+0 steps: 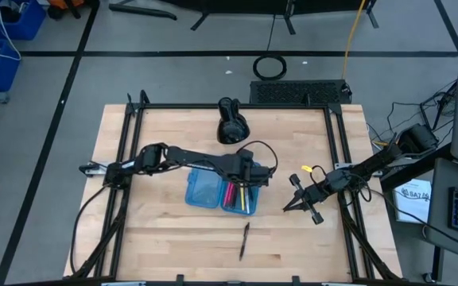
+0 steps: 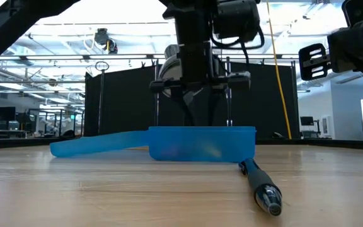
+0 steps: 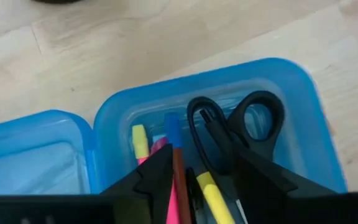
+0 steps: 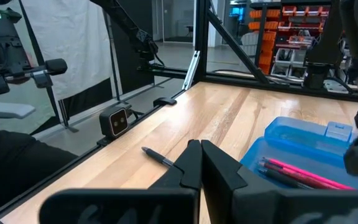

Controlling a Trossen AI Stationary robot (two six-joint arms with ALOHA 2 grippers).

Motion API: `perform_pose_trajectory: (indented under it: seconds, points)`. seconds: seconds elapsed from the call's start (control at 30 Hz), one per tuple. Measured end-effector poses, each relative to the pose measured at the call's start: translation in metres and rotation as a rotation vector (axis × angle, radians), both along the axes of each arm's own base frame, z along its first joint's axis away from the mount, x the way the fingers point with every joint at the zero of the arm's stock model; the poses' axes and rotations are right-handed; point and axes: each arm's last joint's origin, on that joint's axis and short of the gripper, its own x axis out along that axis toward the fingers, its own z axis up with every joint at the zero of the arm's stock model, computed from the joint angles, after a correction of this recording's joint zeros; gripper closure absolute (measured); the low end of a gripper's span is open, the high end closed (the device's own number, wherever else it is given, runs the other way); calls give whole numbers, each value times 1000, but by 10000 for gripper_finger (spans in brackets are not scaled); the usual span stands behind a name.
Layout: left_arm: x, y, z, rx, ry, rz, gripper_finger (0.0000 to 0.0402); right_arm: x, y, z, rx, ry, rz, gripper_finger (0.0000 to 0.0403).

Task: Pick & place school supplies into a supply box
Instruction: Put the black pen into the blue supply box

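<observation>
In the supply box [image 1: 203,192]: one scissors [image 3: 235,127]; left tool [image 3: 201,180] parted, right tool [image 4: 199,163] shut.

Table [image 1: 173,238]: pale wood planks, visible grain, smooth with a low sheen. Frame rails [image 1: 334,143] around it: black metal, matt.

Pencil case [image 3: 303,124]: translucent blue plastic, smooth and glossy, light glinting on its rounded rim; its open lid [image 3: 30,155] is the same material.

Scissors [image 3: 241,124] in the case: black plastic handles, smooth, slightly shiny. Pens beside them: a yellow one [image 3: 140,142] and a pink one [image 1: 230,194], smooth plastic barrels.

Loose pen [image 2: 260,185] on the table: dark barrel with a rubbery-looking grip and a shiny metallic tip.

Left gripper [image 3: 197,186] fingers [image 3: 148,180]: black plastic, matt. Right gripper [image 4: 199,163]: the same matt black finish.

Lamp-like object [image 1: 231,123]: black, somewhat glossy.
</observation>
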Motion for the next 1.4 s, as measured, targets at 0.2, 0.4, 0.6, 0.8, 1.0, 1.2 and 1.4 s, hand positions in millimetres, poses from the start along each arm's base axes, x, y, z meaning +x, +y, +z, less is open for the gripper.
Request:
perform_pose_trajectory:
  seconds: [0.2, 0.4, 0.6, 0.8, 1.0, 1.2, 1.4]
  points:
    - [-5, 0, 26, 9, -36, -46, 226, 0, 0, 0, -1, 3, 0, 403]
    - [-22, -30, 75, -118, -116, -224, 225, 0, 0, -3, -11, 27, 0, 403]
    - [-38, -104, 76, -317, -94, -356, 268, 0, 0, -4, -26, 31, 1, 403]
    - [-42, -175, 54, -258, -190, -366, 311, 0, 0, -4, -33, 28, 1, 403]
    - [-32, -200, 29, -247, -269, -376, 313, 0, 0, -1, -32, -1, 0, 403]
    - [-17, -201, 12, -325, -269, -525, 313, 0, 0, 2, -16, -31, -1, 403]
    - [-15, -197, 5, -305, -235, -566, 276, 0, 0, 2, -15, -26, -1, 403]
